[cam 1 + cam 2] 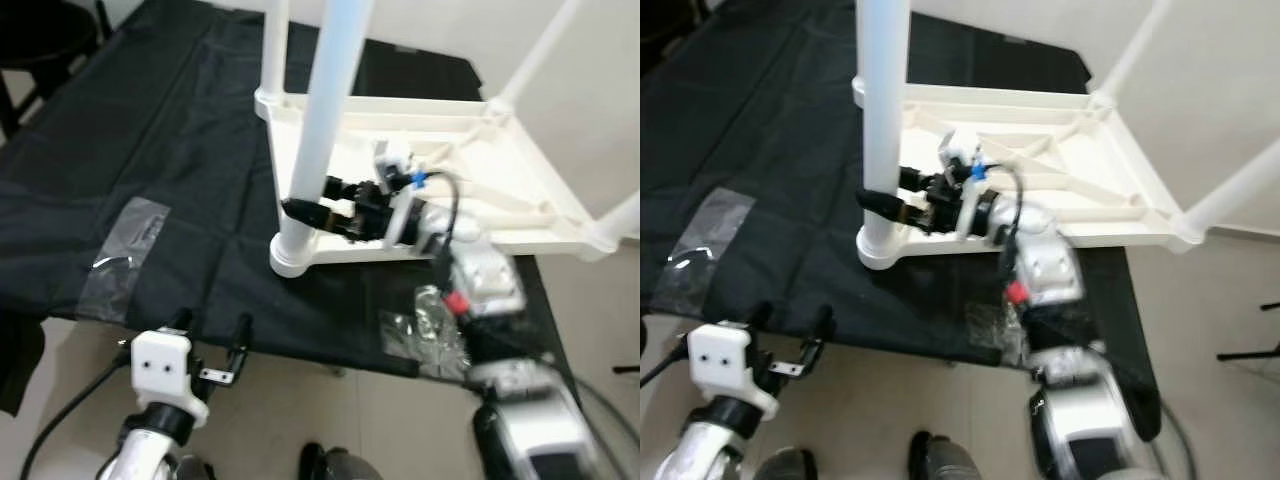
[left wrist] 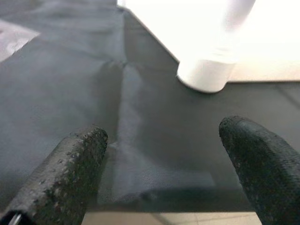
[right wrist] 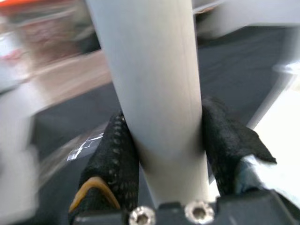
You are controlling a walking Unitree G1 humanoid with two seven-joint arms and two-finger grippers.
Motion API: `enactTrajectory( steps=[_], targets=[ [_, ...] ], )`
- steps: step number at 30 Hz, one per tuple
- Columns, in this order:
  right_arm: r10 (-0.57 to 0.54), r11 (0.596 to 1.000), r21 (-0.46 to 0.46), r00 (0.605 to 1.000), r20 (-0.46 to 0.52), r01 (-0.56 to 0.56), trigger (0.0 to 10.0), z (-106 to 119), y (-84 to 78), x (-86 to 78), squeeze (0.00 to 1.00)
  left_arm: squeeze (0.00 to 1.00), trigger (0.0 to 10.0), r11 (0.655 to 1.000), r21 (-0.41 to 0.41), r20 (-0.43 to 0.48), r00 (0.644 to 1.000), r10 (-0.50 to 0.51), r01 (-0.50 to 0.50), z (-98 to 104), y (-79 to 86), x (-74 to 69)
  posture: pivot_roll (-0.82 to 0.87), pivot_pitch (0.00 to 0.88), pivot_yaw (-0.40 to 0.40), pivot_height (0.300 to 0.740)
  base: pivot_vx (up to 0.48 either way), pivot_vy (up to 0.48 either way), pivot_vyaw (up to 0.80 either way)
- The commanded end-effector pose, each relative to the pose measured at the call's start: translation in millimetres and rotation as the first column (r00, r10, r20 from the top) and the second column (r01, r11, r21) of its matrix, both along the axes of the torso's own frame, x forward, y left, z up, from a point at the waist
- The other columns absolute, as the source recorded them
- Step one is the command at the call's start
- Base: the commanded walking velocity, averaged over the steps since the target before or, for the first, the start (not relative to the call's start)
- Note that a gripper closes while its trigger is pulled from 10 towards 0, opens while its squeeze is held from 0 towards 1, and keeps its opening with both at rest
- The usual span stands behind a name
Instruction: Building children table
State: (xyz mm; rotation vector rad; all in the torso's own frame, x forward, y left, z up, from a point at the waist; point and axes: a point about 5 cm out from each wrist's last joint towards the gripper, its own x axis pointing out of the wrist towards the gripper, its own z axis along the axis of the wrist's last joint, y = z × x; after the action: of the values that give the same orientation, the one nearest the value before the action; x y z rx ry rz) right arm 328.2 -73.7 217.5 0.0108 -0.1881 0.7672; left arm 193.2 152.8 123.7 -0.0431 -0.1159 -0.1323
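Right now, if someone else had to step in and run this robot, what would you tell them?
Right gripper: jaws shut on the near white leg, low down by its socket.
Left gripper: open, idle above the near edge of the black mat.
The white table lies upside down on the mat; four legs stand in its corners.
Left: I can't tell whether this leg is fully tight, so check it, then turn the table upright.

The near leg [image 1: 322, 120] is running off the top edge, its upper end unseen, and the other legs [image 1: 545, 48] are cut off likewise. The leg is hiding the right gripper's far fingertip in the eye views. The room behind the leg is blurring in the right wrist view. Shoes [image 1: 335, 462] are cut by the bottom edge.
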Motion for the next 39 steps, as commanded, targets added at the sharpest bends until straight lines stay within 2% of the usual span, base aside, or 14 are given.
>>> enactTrajectory(
  steps=[1,2,4,10,11,15,16,18,19,24,29,32,37,39],
  targets=[
    [-0.296,0.955,-0.120,0.919,-0.262,0.273,0.0,-74.6,-2.3,-22.0,0.00,0.00,10.0,1.000,-0.003,-0.033,0.999,0.004,-0.004,-8.8,-0.3,1.0,0.09,0.166,-0.172,0.740,0.000,0.000,0.00],
    [-0.296,0.955,-0.120,0.919,-0.262,0.273,0.0,-74.6,-2.3,-22.0,0.00,0.00,10.0,1.000,-0.003,-0.033,0.999,0.004,-0.004,-8.8,-0.3,1.0,0.09,0.166,-0.172,0.740,0.000,0.000,0.00],
    [-0.202,0.977,-0.125,0.944,-0.261,0.174,0.0,-77.0,23.0,-25.6,0.00,0.00,10.0,1.000,-0.012,-0.033,0.999,-0.002,0.002,-12.1,-1.1,7.2,0.08,0.136,-0.173,0.740,0.000,0.000,0.00],
    [-0.158,0.983,-0.125,0.963,-0.220,0.132,0.0,-61.7,31.7,-15.0,0.00,0.00,10.0,1.000,-0.017,-0.033,0.999,-0.009,0.008,-14.2,-1.4,11.8,0.07,0.119,-0.177,0.740,0.000,0.000,0.00],
    [-0.146,0.985,-0.120,0.966,-0.212,0.122,10.0,-55.6,33.7,-13.5,0.00,0.00,10.0,1.000,-0.016,-0.029,1.000,-0.003,0.003,-14.4,-1.0,13.7,0.07,0.113,-0.182,0.740,0.000,0.000,0.00],
    [-0.117,0.992,-0.066,0.968,-0.222,0.105,10.0,-45.1,32.2,-16.2,0.00,0.00,10.0,1.000,-0.008,-0.020,1.000,0.009,-0.009,-13.8,-0.4,15.9,0.07,0.117,-0.178,0.740,0.000,0.000,0.00],
    [-0.080,0.997,-0.028,0.971,-0.225,0.076,10.0,-37.9,29.1,-18.5,0.73,0.00,10.0,1.000,-0.007,-0.018,1.000,0.011,-0.011,-13.3,-0.4,15.7,0.07,0.125,-0.173,0.740,0.000,0.000,0.00],
    [-0.055,0.998,-0.004,0.973,-0.225,0.055,10.0,-33.4,27.0,-20.3,0.73,0.00,10.0,1.000,-0.006,-0.017,1.000,0.011,-0.011,-13.0,-0.6,15.4,0.07,0.125,-0.173,0.740,0.000,0.000,0.00],
    [0.019,0.999,0.035,0.976,-0.218,-0.011,10.0,-26.5,26.6,-25.7,1.00,0.00,10.0,1.000,-0.008,-0.017,1.000,0.010,-0.010,-12.8,-1.0,14.7,0.06,0.130,-0.167,0.740,0.000,0.000,0.00],
    [0.254,0.967,0.049,0.964,-0.075,-0.251,10.0,-2.1,12.5,-30.5,1.00,0.00,10.0,1.000,-0.013,-0.014,1.000,-0.002,0.001,-12.0,-4.0,10.5,0.07,0.159,-0.164,0.740,0.000,0.000,0.00],
    [0.438,0.884,-0.182,0.899,0.009,-0.429,10.0,15.2,-17.1,-14.3,1.00,0.00,10.0,1.000,-0.016,-0.010,1.000,-0.009,0.009,-7.1,-8.6,1.2,0.08,0.211,-0.161,0.740,0.000,0.000,0.00],
    [0.459,0.869,-0.209,0.889,0.003,-0.448,10.0,18.0,-22.7,-11.1,1.00,0.00,10.0,1.000,-0.016,-0.008,1.000,-0.009,0.009,-5.3,-9.3,-0.3,0.09,0.221,-0.162,0.740,0.000,0.000,0.00],
    [0.482,0.829,-0.316,0.876,-0.012,-0.461,10.0,41.2,-35.2,21.2,1.00,0.00,10.0,1.000,-0.016,-0.011,1.000,-0.006,0.006,2.6,-9.3,-16.9,0.12,0.303,-0.152,0.740,0.000,0.000,0.00],
    [0.482,0.829,-0.316,0.876,-0.012,-0.461,10.0,41.2,-35.2,21.2,1.00,0.00,10.0,1.000,-0.016,-0.011,1.000,-0.006,0.006,2.6,-9.3,-16.9,0.12,0.303,-0.152,0.740,0.000,0.000,0.00]
  ],
)
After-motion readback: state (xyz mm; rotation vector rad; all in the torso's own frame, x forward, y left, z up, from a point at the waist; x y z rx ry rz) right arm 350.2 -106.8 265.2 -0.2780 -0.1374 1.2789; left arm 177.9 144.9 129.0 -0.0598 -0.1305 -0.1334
